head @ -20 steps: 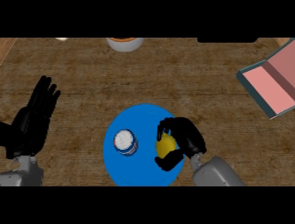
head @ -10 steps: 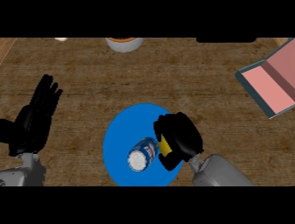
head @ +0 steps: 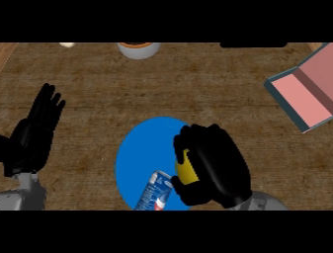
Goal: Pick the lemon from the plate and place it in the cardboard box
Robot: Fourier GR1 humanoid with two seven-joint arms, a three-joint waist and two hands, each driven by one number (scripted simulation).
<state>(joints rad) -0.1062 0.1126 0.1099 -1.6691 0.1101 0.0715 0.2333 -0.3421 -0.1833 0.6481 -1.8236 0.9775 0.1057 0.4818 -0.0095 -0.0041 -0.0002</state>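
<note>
Since the earlier frames, the can (head: 156, 195) has gone from standing on the blue plate (head: 141, 148) to lying on its side at the plate's near edge. From the head view, the only one we have, our right hand (head: 216, 163) is curled round the lemon (head: 185, 170), of which only a yellow strip shows between thumb and fingers. It hangs over the plate's right half, and we cannot tell whether it has left the plate's surface yet. The can lies just beside the lemon and the thumb, perhaps touching them. Our left hand (head: 36, 131) rests open at the view's left, fingers up, holding nothing. The cardboard box (head: 311, 91) lies open at the far right of the bench (head: 198, 89), well apart from the plate, and a cup (head: 138, 49) stands at the far edge. We see three risks. Lifting could nudge the can again and roll it off the plate onto the bench. The lemon — round and mostly hidden — could slip out of the curl on the long carry. A badly aimed release could land it on the box's open lid rather than inside.
</note>
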